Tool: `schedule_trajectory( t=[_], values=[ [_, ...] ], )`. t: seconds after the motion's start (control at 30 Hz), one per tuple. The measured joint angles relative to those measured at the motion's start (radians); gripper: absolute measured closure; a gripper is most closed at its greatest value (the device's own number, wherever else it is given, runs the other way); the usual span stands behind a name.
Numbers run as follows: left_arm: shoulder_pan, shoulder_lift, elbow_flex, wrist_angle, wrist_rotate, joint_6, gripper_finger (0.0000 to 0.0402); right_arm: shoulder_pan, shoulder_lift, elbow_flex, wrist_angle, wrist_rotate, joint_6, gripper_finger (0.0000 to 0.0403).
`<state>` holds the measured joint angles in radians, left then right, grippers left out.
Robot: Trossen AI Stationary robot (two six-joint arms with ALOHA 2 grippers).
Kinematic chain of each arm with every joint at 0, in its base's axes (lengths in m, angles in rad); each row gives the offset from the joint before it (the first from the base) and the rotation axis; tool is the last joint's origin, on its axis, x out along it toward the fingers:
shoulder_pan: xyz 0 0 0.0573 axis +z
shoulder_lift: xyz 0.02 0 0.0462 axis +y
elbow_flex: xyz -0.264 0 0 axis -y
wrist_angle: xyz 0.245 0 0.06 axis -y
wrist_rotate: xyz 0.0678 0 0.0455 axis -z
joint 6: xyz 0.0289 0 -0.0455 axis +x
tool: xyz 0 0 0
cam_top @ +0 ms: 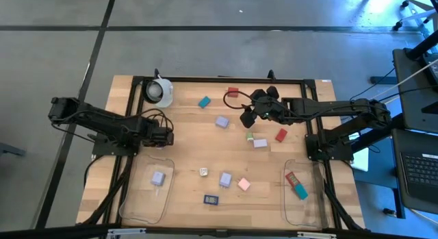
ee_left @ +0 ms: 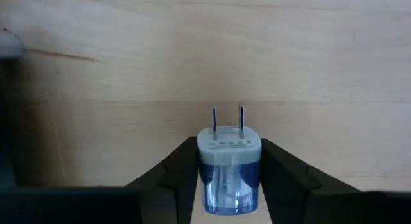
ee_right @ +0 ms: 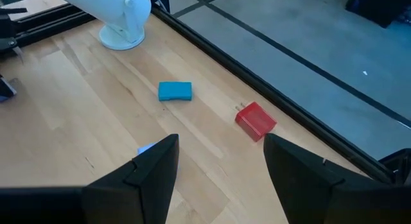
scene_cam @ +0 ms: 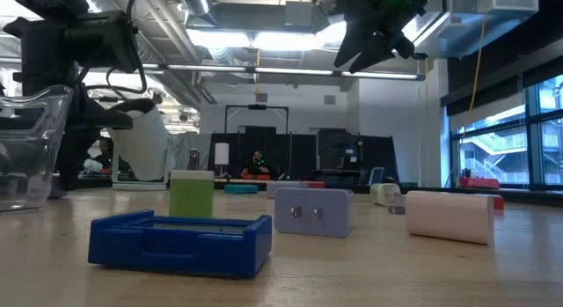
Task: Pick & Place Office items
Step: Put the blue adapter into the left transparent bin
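The left gripper (ee_left: 228, 179) is squeezing a little lavender plug (ee_left: 228, 169), with its two dark fingers closed tight on the plug's sides and the metal prongs poking out in front. So the picking part looks done for this piece, and the carrying part is coming. I think the next move is taking the plug over to the clear tray (cam_top: 134, 205) near the left arm, where a lavender block (cam_top: 159, 178) is already lying, and then letting go gently. The left arm is reaching across from the left side of the worktop (cam_top: 185, 146). The right gripper (cam_top: 249, 116) is hanging up high over the far middle of the worktop, with its fingers partly open and nothing between them. A teal block (ee_right: 174, 90) and a red plug (ee_right: 255, 119) are waiting in front of it.
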<state>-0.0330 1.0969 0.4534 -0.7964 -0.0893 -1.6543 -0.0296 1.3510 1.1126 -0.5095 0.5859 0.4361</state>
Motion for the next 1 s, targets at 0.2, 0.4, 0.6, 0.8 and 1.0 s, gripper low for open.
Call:
schedule_trajectory(
  t=[0.2, 0.4, 0.6, 0.8, 1.0],
  values=[
    [0.005, -0.017, 0.036, 0.127, -0.099, 0.103, 0.0274, 0.0, 0.0, 0.0, 0.0, -0.003, 0.002, 0.0172],
    [0.014, -0.056, 0.14, 0.361, -0.281, 0.365, 0.0263, 0.0, 0.0, 0.0, 0.0, -0.003, 0.003, 0.0172],
    [0.014, -0.085, 0.219, 0.779, -0.342, 0.782, 0.0264, 0.0, 0.0, 0.0, 0.0, -0.002, 0.011, 0.0172],
    [0.008, -0.085, 0.238, 1.193, -0.275, 1.125, 0.0264, 0.0, 0.0, 0.0, 0.0, -0.003, 0.079, 0.0172],
    [-0.008, -0.085, 0.238, 1.302, -0.279, 1.245, 0.0264, 0.0, 0.0, 0.0, 0.0, -0.003, 0.083, 0.0172]
  ],
)
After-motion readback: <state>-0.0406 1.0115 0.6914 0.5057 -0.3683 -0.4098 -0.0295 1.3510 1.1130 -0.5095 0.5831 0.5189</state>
